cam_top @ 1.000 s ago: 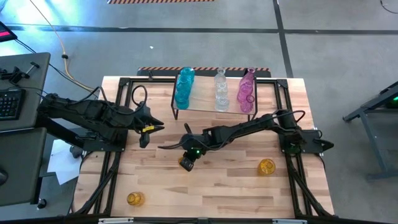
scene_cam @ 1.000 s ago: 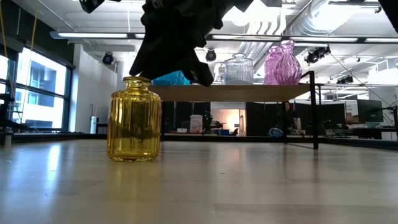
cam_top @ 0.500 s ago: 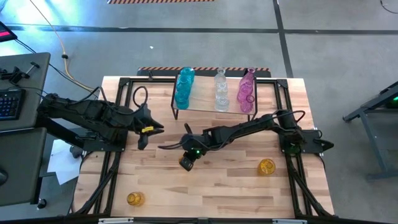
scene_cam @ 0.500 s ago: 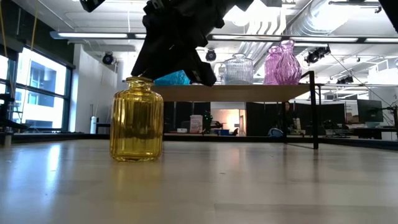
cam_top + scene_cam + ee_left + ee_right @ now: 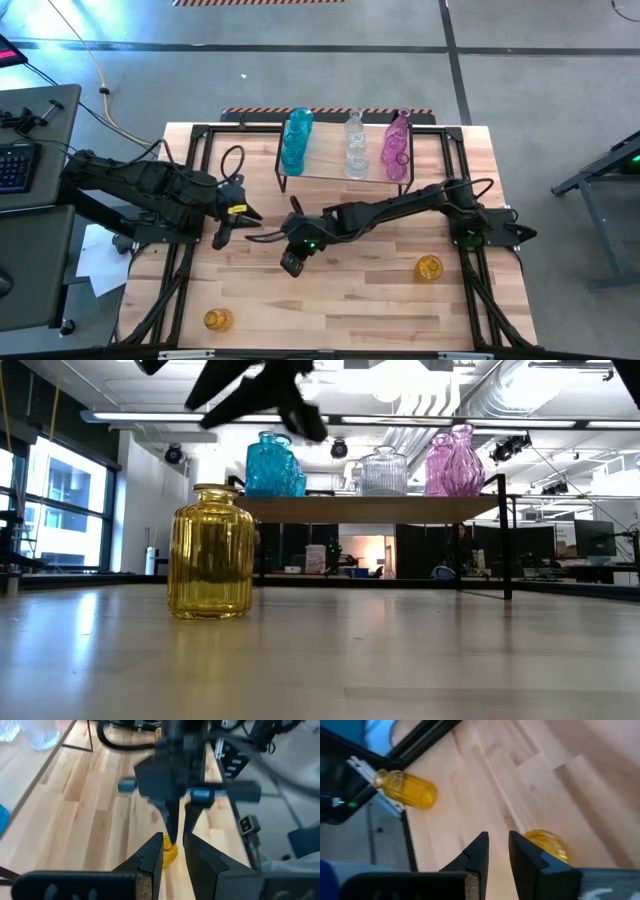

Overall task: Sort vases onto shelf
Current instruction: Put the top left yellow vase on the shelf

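Right gripper (image 5: 292,262) shifted leftward and raised off the yellow jar (image 5: 211,552) before the shelf (image 5: 330,165), fingers narrowly parted, nothing held, left gripper (image 5: 232,215) likewise empty.

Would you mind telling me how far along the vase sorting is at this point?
Done: teal vases, clear vases and pink vases stand on the shelf. In hand: nothing; the right gripper hangs mid-table above a yellow jar, the left gripper nearby. Left: that jar and yellow vases at the front left and right.
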